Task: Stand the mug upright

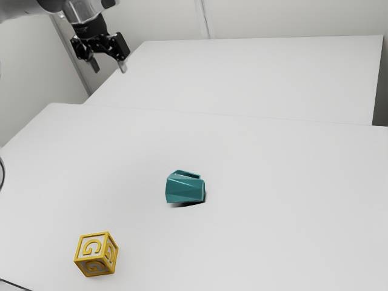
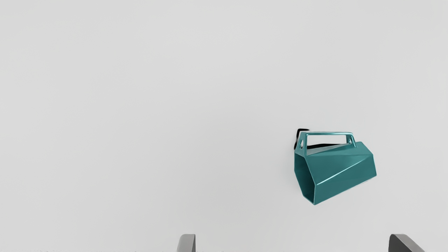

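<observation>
1. Gripper [image 1: 110, 68] held high, over toward the exterior view's upper left, well apart from the mug [image 1: 185, 190]. Fingers [image 2: 187, 244] spread wide.
2. Mug, teal and faceted, laid on its side on the white table [image 1: 273, 212]. Open mouth [image 2: 305, 178] and looped handle [image 2: 329, 133] seen from the wrist; mouth turned sideways, body tapered toward the base.
3. Dark shadow cast beside the mug.
4. Yellow-framed letter block [image 1: 96, 254], marked "G", also set on the table, apart from the mug, toward the exterior view's lower left.
</observation>
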Robot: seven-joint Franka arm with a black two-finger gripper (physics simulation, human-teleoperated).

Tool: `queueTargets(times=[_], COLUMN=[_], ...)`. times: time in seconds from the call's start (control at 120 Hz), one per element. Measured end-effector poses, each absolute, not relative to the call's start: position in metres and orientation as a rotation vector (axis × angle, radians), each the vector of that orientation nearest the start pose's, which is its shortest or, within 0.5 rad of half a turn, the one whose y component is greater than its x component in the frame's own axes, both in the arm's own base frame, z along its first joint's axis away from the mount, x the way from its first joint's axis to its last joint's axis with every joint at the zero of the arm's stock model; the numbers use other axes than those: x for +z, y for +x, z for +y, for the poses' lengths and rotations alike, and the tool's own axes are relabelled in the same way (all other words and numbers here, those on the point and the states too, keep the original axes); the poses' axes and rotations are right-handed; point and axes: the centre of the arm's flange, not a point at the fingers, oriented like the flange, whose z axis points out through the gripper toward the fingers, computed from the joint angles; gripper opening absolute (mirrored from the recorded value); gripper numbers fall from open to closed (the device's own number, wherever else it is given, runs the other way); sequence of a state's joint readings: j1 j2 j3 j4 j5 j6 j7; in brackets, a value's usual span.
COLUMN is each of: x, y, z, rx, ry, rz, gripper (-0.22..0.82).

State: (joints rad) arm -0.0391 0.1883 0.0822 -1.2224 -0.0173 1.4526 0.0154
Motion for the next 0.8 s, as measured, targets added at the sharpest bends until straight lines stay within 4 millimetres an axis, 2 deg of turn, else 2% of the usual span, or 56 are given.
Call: queueTargets(times=[0.108,0.158,0.233,0.3,0.475,0.683,0.8], x=[0.663,0.65,0.598,0.54,0.426,0.351,0.325], y=[0.597,0.598,0.596,0.593,0.562,0.529,0.523], z=[0.017,0.02,0.037,0.049,0.049,0.045,0.045], rx=[-0.029,0.013,0.134,0.237,0.358,0.219,0.076], ry=[-3.163,-3.197,-3.305,-3.452,-3.838,-4.072,-4.12], rz=[-0.036,-0.049,-0.123,-0.208,-0.44,-0.578,-0.571], gripper=[0.6,0.6,0.6,0.6,0.6,0.6,0.6])
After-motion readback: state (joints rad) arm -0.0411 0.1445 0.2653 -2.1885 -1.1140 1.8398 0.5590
